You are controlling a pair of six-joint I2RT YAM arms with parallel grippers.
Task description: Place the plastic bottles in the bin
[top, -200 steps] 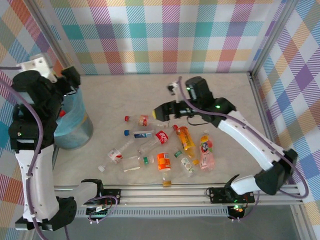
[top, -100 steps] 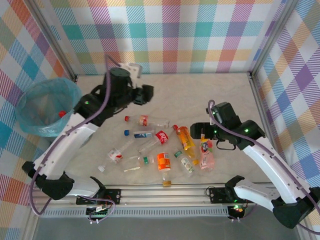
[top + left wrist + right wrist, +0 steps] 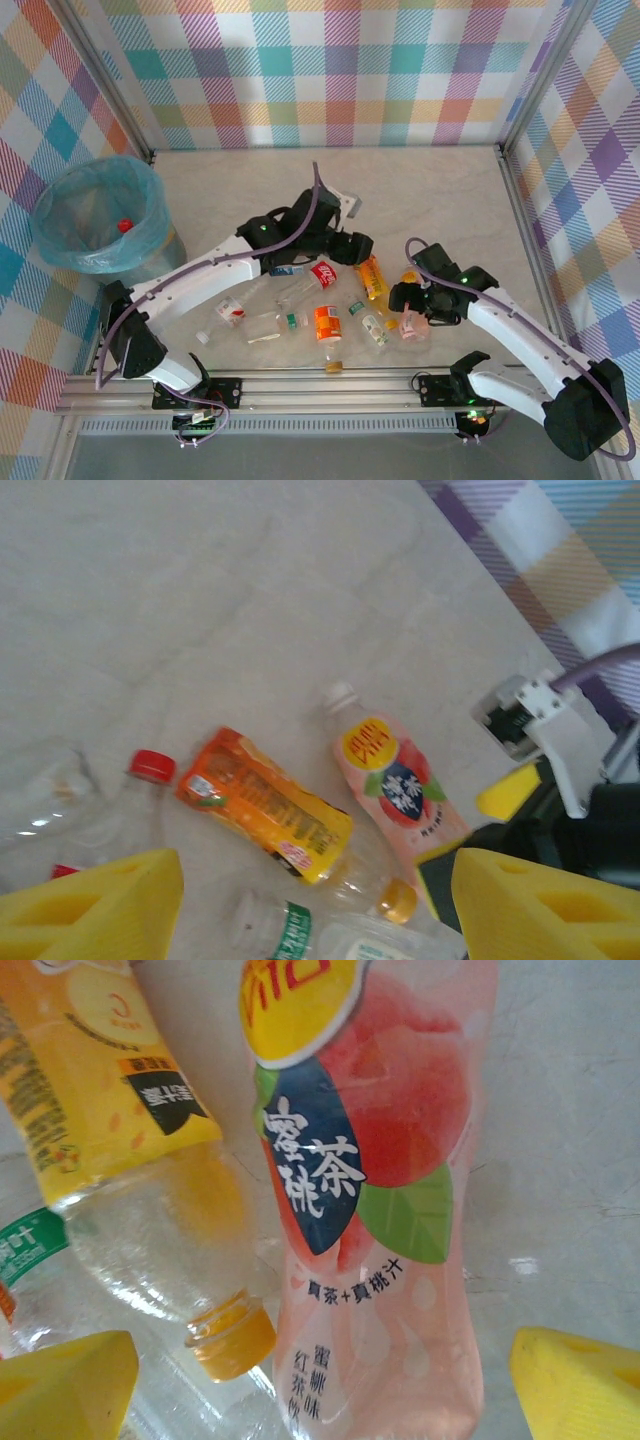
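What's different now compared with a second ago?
The left gripper swung from the bin across to the bottle pile, open and empty. The right gripper pulled back from the far side and lowered over the pink bottle, open, not gripping. The bin and the pile itself stayed put.

- Round grey bin lined with a translucent teal bag (image 3: 150, 240): upright, far left, red cap visible inside.
- Small plastic bottles (image 3: 327, 322), clear, orange and pink: lying flat, clustered centrally, well apart from the bin.
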